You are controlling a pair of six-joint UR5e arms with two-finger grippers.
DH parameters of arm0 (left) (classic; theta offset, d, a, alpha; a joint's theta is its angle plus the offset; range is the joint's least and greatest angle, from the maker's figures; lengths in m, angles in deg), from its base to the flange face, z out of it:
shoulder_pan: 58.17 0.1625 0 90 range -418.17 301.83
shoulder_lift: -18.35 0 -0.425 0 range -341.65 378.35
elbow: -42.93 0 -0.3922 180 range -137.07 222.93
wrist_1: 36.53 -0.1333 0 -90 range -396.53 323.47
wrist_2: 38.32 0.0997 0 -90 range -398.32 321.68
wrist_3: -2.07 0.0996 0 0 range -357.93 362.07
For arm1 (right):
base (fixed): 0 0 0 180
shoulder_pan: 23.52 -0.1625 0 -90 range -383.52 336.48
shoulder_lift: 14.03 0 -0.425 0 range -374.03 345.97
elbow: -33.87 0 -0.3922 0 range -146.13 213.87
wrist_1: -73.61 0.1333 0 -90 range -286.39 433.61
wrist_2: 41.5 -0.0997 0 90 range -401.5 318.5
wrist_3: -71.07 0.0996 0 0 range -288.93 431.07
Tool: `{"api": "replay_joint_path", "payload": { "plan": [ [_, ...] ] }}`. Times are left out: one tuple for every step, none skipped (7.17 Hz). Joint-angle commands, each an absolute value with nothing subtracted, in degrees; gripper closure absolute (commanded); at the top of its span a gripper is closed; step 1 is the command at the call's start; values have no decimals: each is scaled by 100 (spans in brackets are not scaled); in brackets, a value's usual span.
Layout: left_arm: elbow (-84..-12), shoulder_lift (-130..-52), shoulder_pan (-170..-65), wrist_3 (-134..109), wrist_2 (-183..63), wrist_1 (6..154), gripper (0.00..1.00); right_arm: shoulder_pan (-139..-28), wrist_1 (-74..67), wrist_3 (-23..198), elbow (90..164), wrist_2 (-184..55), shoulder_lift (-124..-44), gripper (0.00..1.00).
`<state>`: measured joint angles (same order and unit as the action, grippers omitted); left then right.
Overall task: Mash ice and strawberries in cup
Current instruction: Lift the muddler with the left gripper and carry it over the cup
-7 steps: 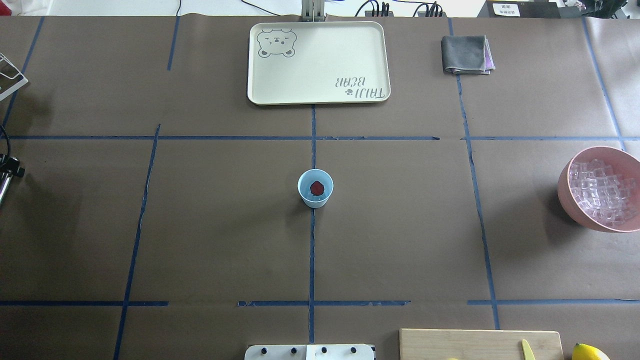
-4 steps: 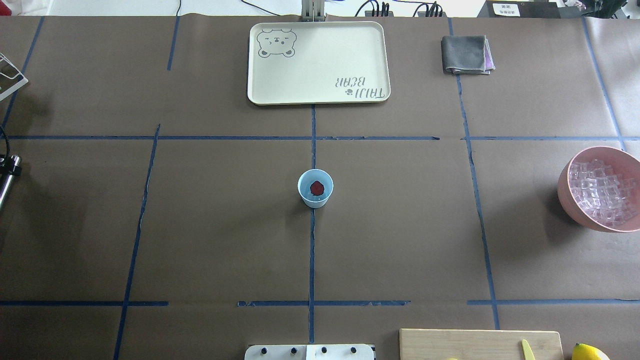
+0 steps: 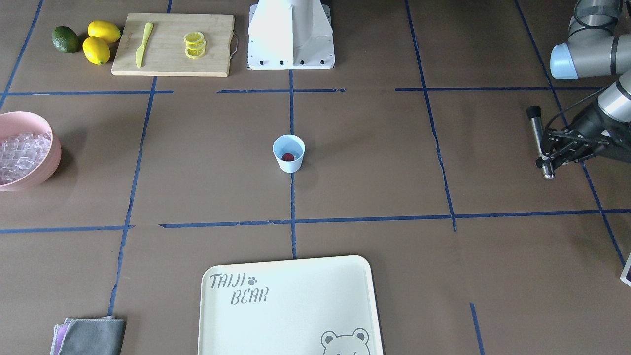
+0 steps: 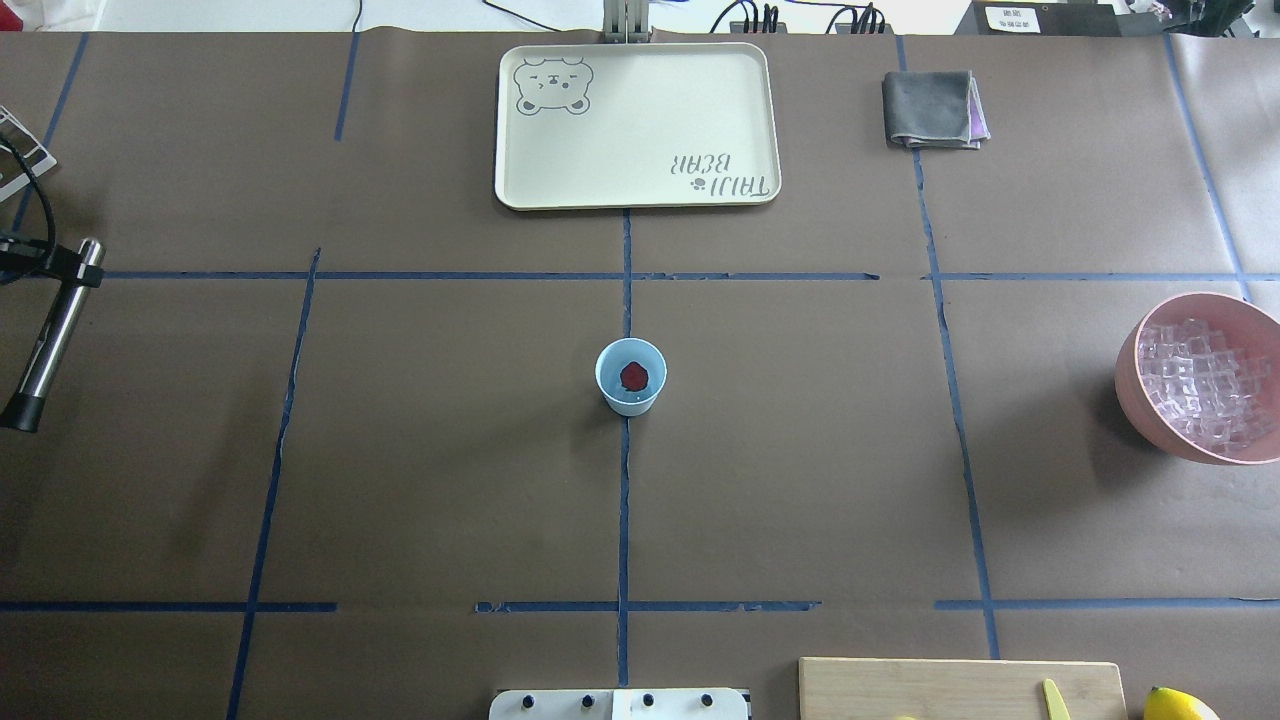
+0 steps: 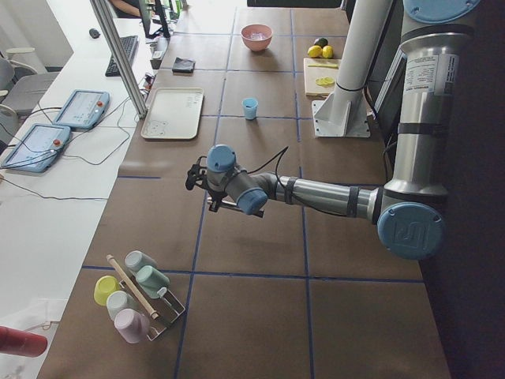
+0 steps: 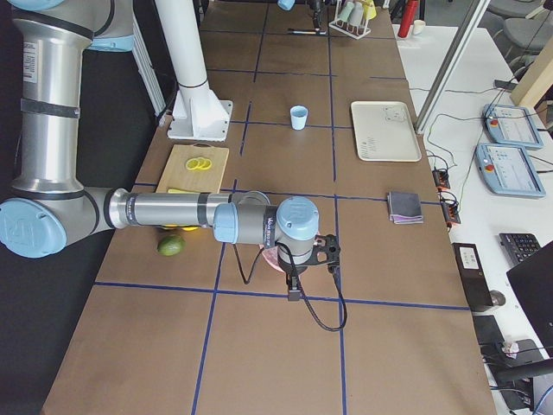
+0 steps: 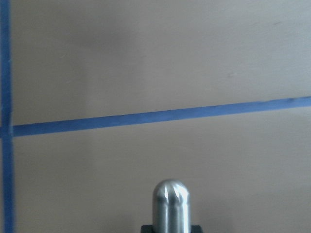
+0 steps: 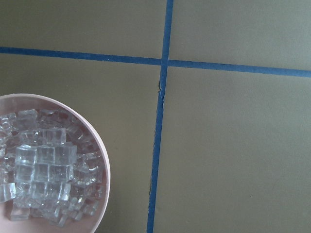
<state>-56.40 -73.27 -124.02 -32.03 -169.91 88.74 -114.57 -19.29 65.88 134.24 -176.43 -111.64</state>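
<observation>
The right end effector (image 6: 321,252) appears in a side view only; it is open. The left end effector (image 3: 548,152) clamps a metal muddler (image 3: 536,130), well apart from the centrally placed cup (image 4: 631,398) containing the strawberry (image 4: 634,376).

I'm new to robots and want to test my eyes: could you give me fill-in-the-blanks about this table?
The cup holds one red ____. The ice lies in the pink ____. The metal rod is held by the robot's ____ arm.
Missing: strawberry; bowl; left.
</observation>
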Motion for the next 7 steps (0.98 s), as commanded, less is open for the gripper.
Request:
{"api": "replay_joint_path", "payload": {
  "plan": [
    [-6857, -7488, -12383, -3247, -16449, 8827, 100, -11457, -1929, 6588, 13581, -17703, -11176, 1],
    [-7209, -7699, -12278, -3700, -15600, 8993, 100, -11457, -1929, 6588, 13617, -17746, -11177, 1],
    [-7256, -7892, -11938, -4148, -15174, 9569, 100, -11457, -1937, 6588, 13600, -17764, -11168, 1],
    [-7239, -8103, -11360, -4570, -14178, 10253, 100, -11457, -1946, 6579, 13556, -17765, -11168, 1],
    [-7213, -8209, -10850, -4566, -13228, 10730, 100, -11457, -1938, 6571, 13530, -17817, -11159, 1],
    [-7186, -8202, -10479, -4531, -12297, 11309, 100, -11457, -1938, 6571, 13538, -17896, -11159, 1],
    [-7169, -8210, -10049, -4435, -11582, 11620, 100, -11449, -1938, 6571, 13530, -17905, -11107, 1]
  ]
}}
